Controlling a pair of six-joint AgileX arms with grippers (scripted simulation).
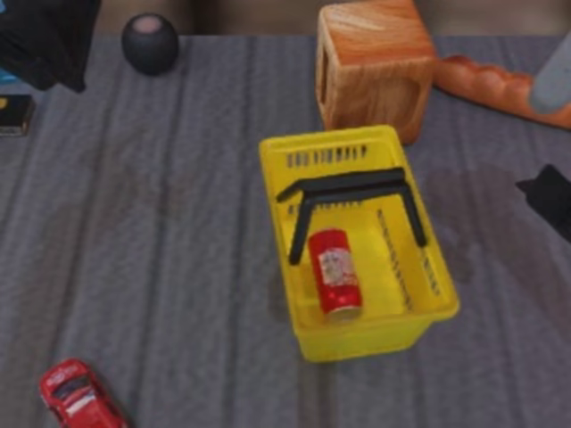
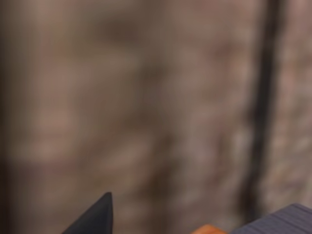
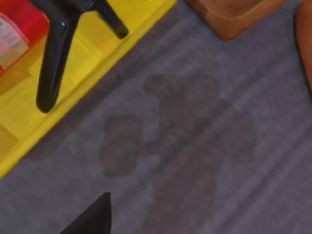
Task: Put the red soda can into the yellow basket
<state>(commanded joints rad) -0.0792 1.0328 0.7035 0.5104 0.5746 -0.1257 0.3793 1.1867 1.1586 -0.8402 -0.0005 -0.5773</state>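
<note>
The red soda can [image 1: 335, 272] lies on its side on the floor of the yellow basket [image 1: 419, 308], its white label patch facing up, under the raised black handles [image 1: 348, 189]. In the right wrist view, the can [image 3: 17, 29] shows at a corner inside the basket [image 3: 92, 63]. My right gripper [image 1: 546, 198] hangs at the table's right edge, well apart from the basket, with nothing in it. My left gripper [image 1: 45, 45] is parked at the back left corner; its wrist view shows mostly a blurred wall.
A wooden cube box [image 1: 375, 67] stands just behind the basket. An orange bread loaf [image 1: 482, 82] lies to its right. A dark ball [image 1: 150, 42] sits at the back left. A red toy car [image 1: 76, 397] rests at the front left.
</note>
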